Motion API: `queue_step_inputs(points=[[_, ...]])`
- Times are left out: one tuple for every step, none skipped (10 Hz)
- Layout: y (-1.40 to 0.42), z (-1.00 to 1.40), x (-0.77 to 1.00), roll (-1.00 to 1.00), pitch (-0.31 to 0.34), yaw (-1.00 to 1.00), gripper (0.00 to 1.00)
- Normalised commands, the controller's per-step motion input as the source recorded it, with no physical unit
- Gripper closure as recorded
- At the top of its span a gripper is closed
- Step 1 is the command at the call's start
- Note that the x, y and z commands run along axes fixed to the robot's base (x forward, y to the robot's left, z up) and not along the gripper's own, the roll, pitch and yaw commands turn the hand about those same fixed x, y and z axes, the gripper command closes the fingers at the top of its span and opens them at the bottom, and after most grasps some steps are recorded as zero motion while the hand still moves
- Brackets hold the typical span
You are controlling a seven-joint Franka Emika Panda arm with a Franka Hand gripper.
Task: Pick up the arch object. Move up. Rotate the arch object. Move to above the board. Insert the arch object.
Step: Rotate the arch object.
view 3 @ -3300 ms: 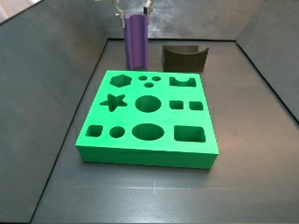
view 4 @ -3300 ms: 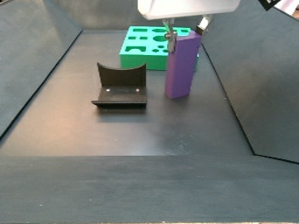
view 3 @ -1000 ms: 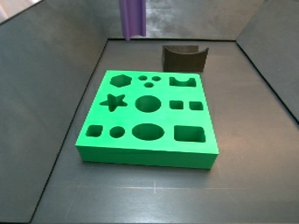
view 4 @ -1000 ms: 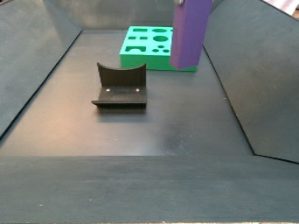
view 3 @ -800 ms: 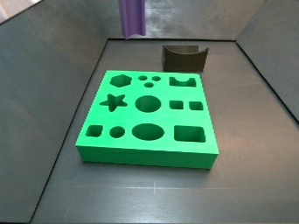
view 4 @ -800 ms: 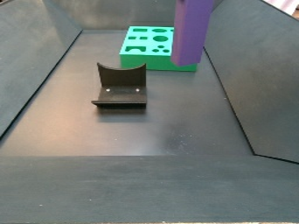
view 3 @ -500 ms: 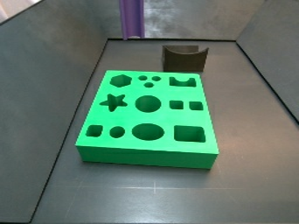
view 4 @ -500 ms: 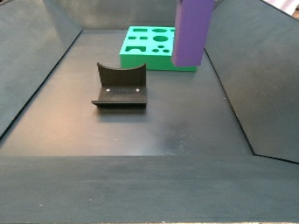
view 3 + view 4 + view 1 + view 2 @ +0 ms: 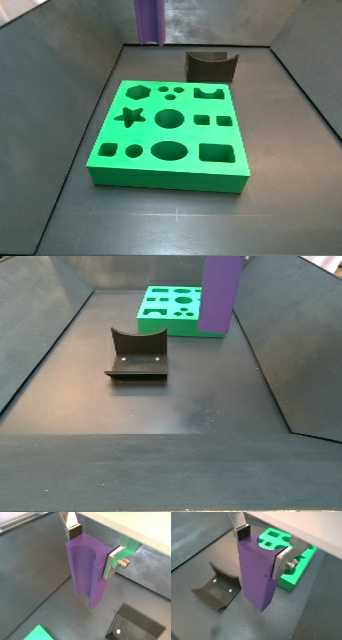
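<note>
My gripper (image 9: 91, 546) is shut on the purple arch object (image 9: 87, 574), its silver fingers (image 9: 114, 561) clamped on the block's top end. In both wrist views the block hangs upright well above the dark floor; a curved groove runs down one face. The arch object also shows in the wrist view (image 9: 258, 574) and at the upper edge of both side views (image 9: 151, 20) (image 9: 221, 294); the gripper itself is out of those views. The bright green board (image 9: 171, 135) with shaped cut-outs lies flat on the floor, also seen in a side view (image 9: 171, 308) and a wrist view (image 9: 294, 564).
A squat dark brown block with a curved dip (image 9: 211, 66) stands behind the board, also seen in a side view (image 9: 136, 354) and a wrist view (image 9: 216, 592). Dark sloping walls (image 9: 67, 50) enclose the floor.
The arch object has been lifted from the floor to high above it since the earliest frames. Over the last second it has barely moved.
</note>
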Motion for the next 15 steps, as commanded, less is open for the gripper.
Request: queue_step_inputs(points=[[0.01, 0.01, 0.03, -0.09, 0.104, -1.0, 1.0], [0.01, 0.01, 0.03, -0.1, 0.116, -1.0, 1.0], [0.01, 0.02, 0.04, -0.13, 0.147, -1.0, 1.0], [0.01, 0.02, 0.04, -0.13, 0.148, -0.83, 1.0], [0.02, 0.01, 0.05, -0.13, 0.122, -0.48, 1.0], [0.01, 0.01, 0.05, -0.12, 0.109, -0.35, 1.0], [0.01, 0.0, 0.03, -0.02, 0.013, -1.0, 1.0], [0.02, 0.0, 0.03, -0.02, 0.013, -1.0, 1.0], [0.02, 0.0, 0.03, -0.02, 0.014, -1.0, 1.0], [0.02, 0.0, 0.03, -0.02, 0.014, -1.0, 1.0], [0.02, 0.0, 0.02, -0.02, 0.015, -1.0, 1.0], [0.01, 0.0, 0.02, -0.02, 0.016, -1.0, 1.0], [0.01, 0.0, 0.02, -0.02, 0.017, -1.0, 1.0], [0.01, 0.0, 0.02, -0.02, 0.018, -1.0, 1.0], [0.01, 0.0, 0.02, -0.02, 0.019, -1.0, 1.0]])
